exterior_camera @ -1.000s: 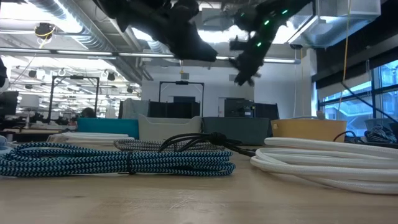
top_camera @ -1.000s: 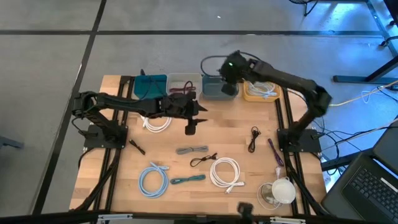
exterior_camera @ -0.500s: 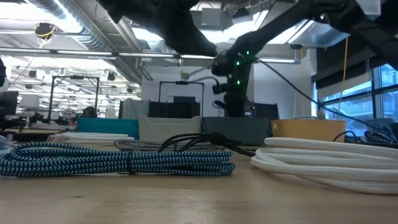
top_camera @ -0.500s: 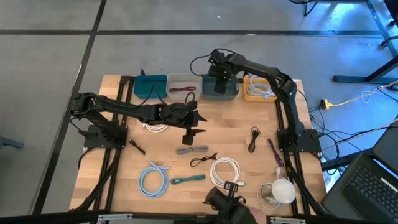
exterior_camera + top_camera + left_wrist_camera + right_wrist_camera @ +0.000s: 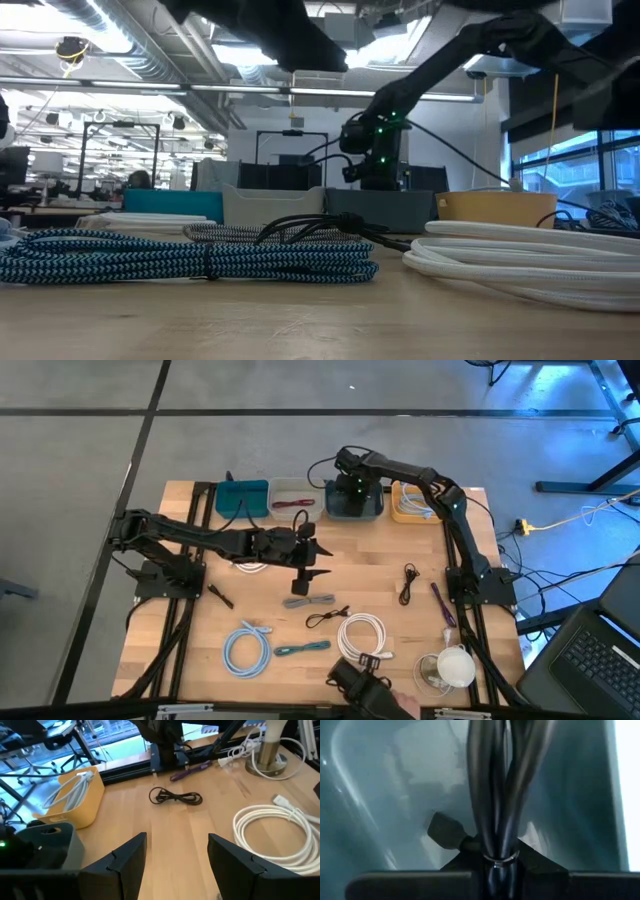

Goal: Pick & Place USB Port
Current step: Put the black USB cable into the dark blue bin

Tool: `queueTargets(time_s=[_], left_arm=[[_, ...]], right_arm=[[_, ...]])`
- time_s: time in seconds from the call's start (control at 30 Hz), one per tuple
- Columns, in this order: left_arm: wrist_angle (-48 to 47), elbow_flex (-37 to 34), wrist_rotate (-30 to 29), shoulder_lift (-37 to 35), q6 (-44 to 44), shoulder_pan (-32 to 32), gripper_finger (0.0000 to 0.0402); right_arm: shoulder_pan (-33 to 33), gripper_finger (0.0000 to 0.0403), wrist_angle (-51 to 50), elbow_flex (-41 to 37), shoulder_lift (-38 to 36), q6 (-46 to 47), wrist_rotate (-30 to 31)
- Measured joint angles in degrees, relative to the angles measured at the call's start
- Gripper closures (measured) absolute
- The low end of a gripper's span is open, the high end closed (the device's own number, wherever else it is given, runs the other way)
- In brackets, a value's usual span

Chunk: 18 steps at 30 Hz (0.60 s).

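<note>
Overhead: pale wooden table (image 5: 385, 565) on a grey floor with dark seams; a laptop (image 5: 600, 650) sits off its near right corner. Low view shows an open workspace behind, ceiling ducts, strip lights, windows to the right.

Four bins in a row along the far edge. Teal bin (image 5: 242, 498): empty. Clear bin (image 5: 291, 493): a dark red cable. Grey bin (image 5: 353, 502): right gripper (image 5: 347, 487) reaches down into it. Yellow bin (image 5: 416, 506): white cable coiled inside.

Right wrist view: jaws pinched on a bundled black USB cable (image 5: 497, 810), tied with a small band, hanging against the bin's grey inside wall.

Left gripper (image 5: 310, 560) hangs over mid-table, jaws spread, nothing between them; left wrist view confirms the gap.

Loose on the surface: white cable coil (image 5: 362, 636), light blue cable coil (image 5: 246, 648), grey braided cable (image 5: 309, 601), small black cable (image 5: 408, 582), purple cable (image 5: 441, 602) at the right rail.
</note>
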Motion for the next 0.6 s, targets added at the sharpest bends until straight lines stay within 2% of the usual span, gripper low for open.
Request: queueTargets(time_s=[0.1, 0.3, 0.4, 0.5, 0.6], left_arm=[[-0.2, 0.0, 0.0, 0.0, 0.0, 0.0, 0.0201], [-0.2, 0.0, 0.0, 0.0, 0.4, 0.0, 0.0201], [-0.2, 0.0, 0.0, 0.0, 0.4, 0.0, 0.0201], [-0.2, 0.0, 0.0, 0.0, 0.5, 0.0, 0.0201], [-0.8, 0.0, -0.1, 0.0, 0.5, 0.0, 0.0201]], right_arm=[[0.0, 0.0354, 0.1, 0.0, 0.0, 1.5, 0.1], [0.0, 0.0243, -2.5, 1.9, 0.2, 5.2, 1.2], [0.1, 0.0201, -4.1, 2.9, 0.2, 6.7, 1.1], [0.2, 0.0176, -7.8, 4.8, 0.2, 8.0, 1.1], [0.3, 0.0169, -12.7, 7.9, -0.2, 9.4, 1.1]])
